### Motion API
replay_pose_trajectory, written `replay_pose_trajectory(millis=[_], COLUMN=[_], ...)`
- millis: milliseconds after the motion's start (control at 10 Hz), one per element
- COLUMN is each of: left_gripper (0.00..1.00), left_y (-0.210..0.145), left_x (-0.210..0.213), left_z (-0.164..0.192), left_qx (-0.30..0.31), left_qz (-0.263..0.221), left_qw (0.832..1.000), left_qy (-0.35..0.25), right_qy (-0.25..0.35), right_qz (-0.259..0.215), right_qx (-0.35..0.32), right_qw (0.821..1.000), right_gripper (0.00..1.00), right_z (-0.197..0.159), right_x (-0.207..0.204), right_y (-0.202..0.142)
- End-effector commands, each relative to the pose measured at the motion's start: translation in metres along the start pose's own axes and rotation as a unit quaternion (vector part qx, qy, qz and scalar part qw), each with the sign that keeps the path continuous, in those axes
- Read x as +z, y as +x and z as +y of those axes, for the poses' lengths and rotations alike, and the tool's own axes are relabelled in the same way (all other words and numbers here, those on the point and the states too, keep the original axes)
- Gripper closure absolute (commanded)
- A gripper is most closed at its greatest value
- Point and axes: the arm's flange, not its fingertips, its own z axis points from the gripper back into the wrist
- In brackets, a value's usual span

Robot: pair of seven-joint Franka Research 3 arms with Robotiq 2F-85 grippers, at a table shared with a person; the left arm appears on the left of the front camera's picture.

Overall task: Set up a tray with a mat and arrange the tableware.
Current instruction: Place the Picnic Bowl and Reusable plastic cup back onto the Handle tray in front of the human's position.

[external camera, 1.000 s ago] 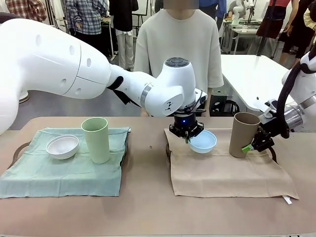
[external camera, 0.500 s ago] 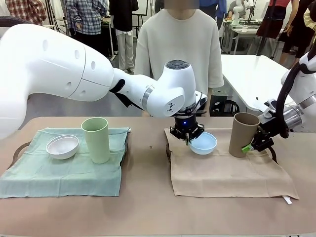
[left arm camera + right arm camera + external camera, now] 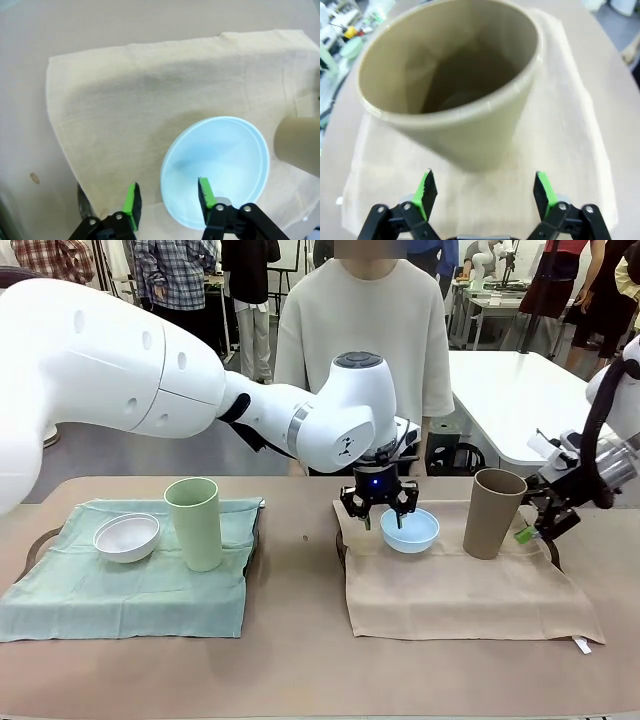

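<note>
Compared with the frames before, the left gripper (image 3: pixel 378 514) has risen off the rim of the light blue bowl (image 3: pixel 410 530) and released it, and the right gripper (image 3: pixel 537 525) has drawn back from the tan-brown cup (image 3: pixel 494 513), which it flanked a second ago. With the light blue bowl as landmark, from left to right: well to its left a green mat (image 3: pixel 130 585) covers a tray whose handle (image 3: pixel 40 540) shows at the cloth's edge; on it sit the white bowl (image 3: pixel 126 537), nothing visible inside, and just beside it the upright pale green cup (image 3: pixel 195 523), its interior not visible from this angle. The left gripper hangs just above the landmark bowl's left rim; in the left wrist view its green pads (image 3: pixel 133 199) stand partly apart, one over the beige mat (image 3: pixel 125 100), the other over the bowl's inside (image 3: pixel 220 165), holding nothing. The bowl is empty and rests on the beige mat (image 3: pixel 470 590). To the bowl's right the tan-brown cup stands upright on the same mat; the right wrist view looks into it (image 3: pixel 455 85) and shows it empty. Farther right, the right gripper is apart from the cup, its jaws spread wide with nothing between them. A person (image 3: pixel 365 330) stands behind the bowl at the table's (image 3: pixel 300 670) far side.
</note>
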Motion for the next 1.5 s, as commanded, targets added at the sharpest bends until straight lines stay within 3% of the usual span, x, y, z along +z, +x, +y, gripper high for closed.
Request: replay_pose_trajectory(millis=[0,100,400,600,800,1000,1200,1400], left_gripper=[0.35,0.35,0.35,0.35,0.35,0.35,0.35,0.35], left_y=[-0.011,-0.016,-0.041,-0.058,-0.069,-0.076,-0.082,-0.085], left_x=[0.016,0.024,0.079,0.127,0.165,0.198,0.222,0.23], left_z=[0.009,0.008,0.013,0.023,0.034,0.044,0.046,0.05], left_qx=[-0.011,-0.022,-0.054,-0.068,-0.107,-0.09,-0.064,-0.041], left_qz=[0.011,0.013,0.018,-0.008,0.001,-0.03,-0.056,-0.072], left_qw=[1.0,1.0,0.998,0.997,0.993,0.994,0.993,0.992], left_qy=[-0.01,-0.011,0.015,0.041,0.039,0.05,0.078,0.093], right_qy=[-0.01,-0.022,-0.071,-0.148,-0.198,-0.252,-0.277,-0.269], right_qz=[0.06,0.082,0.144,0.207,0.262,0.323,0.311,0.26], right_qx=[-0.053,-0.074,-0.157,-0.248,-0.303,-0.349,-0.39,-0.462], right_qw=[0.997,0.994,0.975,0.935,0.895,0.843,0.821,0.805], right_gripper=[0.0,0.0,0.0,0.0,0.0,0.0,0.0,0.0], right_z=[0.002,0.006,0.058,0.092,0.114,0.131,0.137,0.123], right_x=[0.02,0.032,0.071,0.093,0.091,0.084,0.069,0.063], right_y=[-0.001,0.003,0.075,0.126,0.174,0.218,0.266,0.286])
